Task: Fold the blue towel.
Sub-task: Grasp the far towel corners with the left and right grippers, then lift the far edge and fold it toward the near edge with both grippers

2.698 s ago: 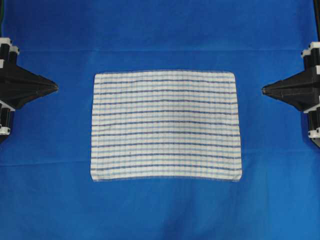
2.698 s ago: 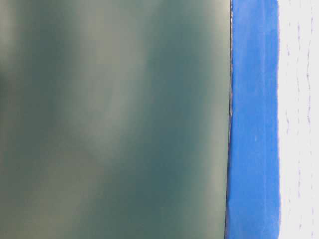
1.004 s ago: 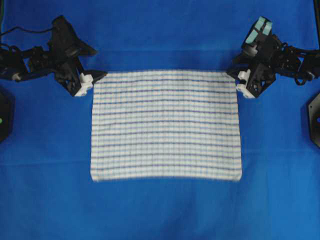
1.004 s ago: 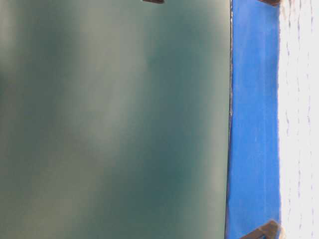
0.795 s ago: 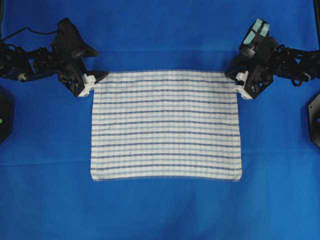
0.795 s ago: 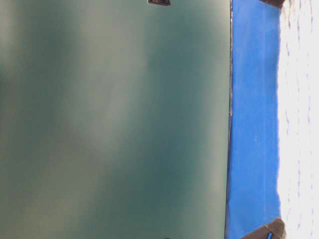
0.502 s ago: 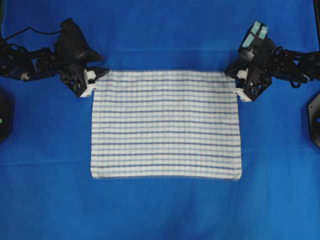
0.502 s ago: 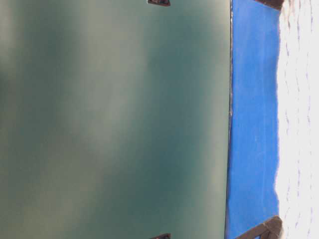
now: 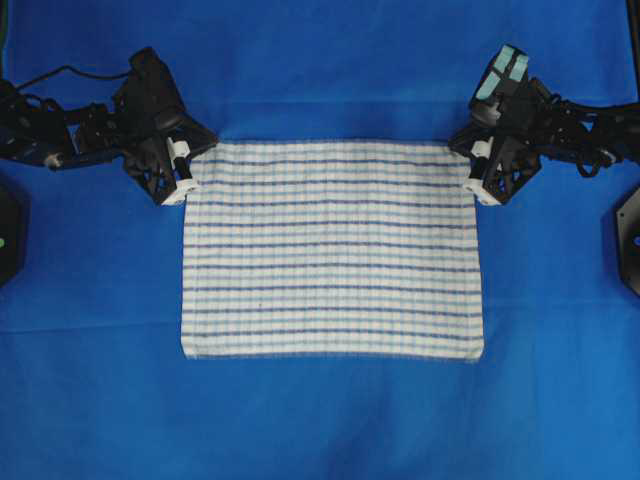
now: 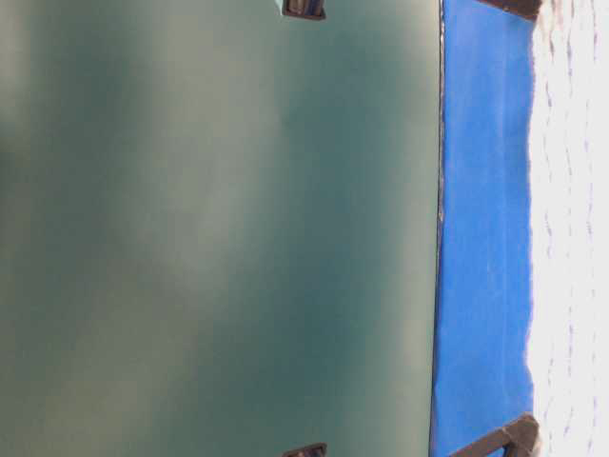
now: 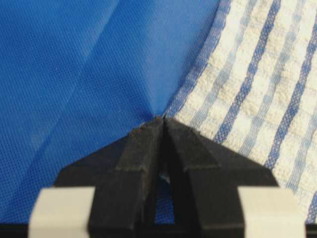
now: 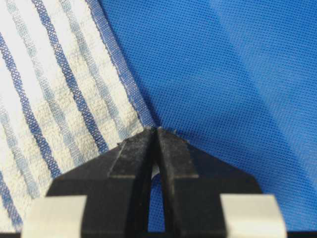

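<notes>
Both tools (image 9: 190,165) (image 9: 468,160) newly pinched on blue towel (image 9: 330,250) corners.

so the towel (image 9: 332,248) lies flat on the table cloth (image 9: 330,420), roughly dead centre in the overhead view, long sides running 9 to 3 o'clock. left gripper (image 9: 186,168) sits right at the towel's 10 o'clock corner, its arm trailing off toward 9. right gripper (image 9: 477,170) is mirrored at the 2 o'clock corner, arm heading out toward 3. both wrist views put the fingertips right on the hem edge where towel meets table cloth. table cloth spreads well past the towel on every side, widest toward 9 and 3
</notes>
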Robot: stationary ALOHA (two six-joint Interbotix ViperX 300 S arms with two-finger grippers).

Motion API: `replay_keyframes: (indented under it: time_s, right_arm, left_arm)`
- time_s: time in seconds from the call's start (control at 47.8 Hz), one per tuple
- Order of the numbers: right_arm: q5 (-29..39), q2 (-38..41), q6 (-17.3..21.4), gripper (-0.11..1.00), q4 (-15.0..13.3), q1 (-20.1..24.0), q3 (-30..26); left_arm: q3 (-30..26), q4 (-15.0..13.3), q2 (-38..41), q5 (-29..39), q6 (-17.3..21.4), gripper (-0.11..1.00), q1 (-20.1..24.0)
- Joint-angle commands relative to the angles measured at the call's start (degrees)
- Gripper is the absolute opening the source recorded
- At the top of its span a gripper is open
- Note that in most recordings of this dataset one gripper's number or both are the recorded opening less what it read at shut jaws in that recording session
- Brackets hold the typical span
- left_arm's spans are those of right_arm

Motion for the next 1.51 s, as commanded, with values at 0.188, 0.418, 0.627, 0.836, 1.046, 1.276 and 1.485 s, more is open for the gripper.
replay_keyframes:
  time_s: [0.188, 0.418, 0.627, 0.836, 1.046, 1.276, 1.485]
  right_arm:
    - [1.76, -7.65, 0.0, 0.04, 0.18, -1.67, -0.62]
    - [3.08, -10.37, 0.0, 0.04, 0.18, -1.93, -0.26]
    - [3.08, -10.37, 0.09, 0.04, 0.18, -1.93, -0.26]
    - [4.13, -11.34, 0.62, 0.04, 0.44, -0.26, 0.35]
    - [6.06, -14.85, 4.13, 0.04, 0.88, 4.48, 1.67]
    - [8.0, -20.21, 7.91, 0.04, 0.88, 11.87, 3.78]
    - [10.99, -22.94, 10.99, 0.04, 0.88, 19.42, 4.04]
  left_arm:
    - [-2.11, 0.35, -6.42, 7.47, 1.05, 0.01, 0.35]
    - [-2.46, 0.44, -10.55, 10.9, 1.05, 0.01, 1.76]
    - [-2.37, 0.44, -11.34, 11.16, 0.88, 0.01, 1.76]
    - [-2.2, 0.44, -12.04, 11.6, 0.62, 0.01, -0.35]
    - [-0.79, 0.44, -14.33, 11.69, -0.44, 0.01, -5.54]
    - [-0.44, 0.26, -17.4, 13.01, -1.67, 0.01, -13.71]
    - [-0.18, 0.26, -18.9, 15.12, -5.98, 0.01, -19.95]
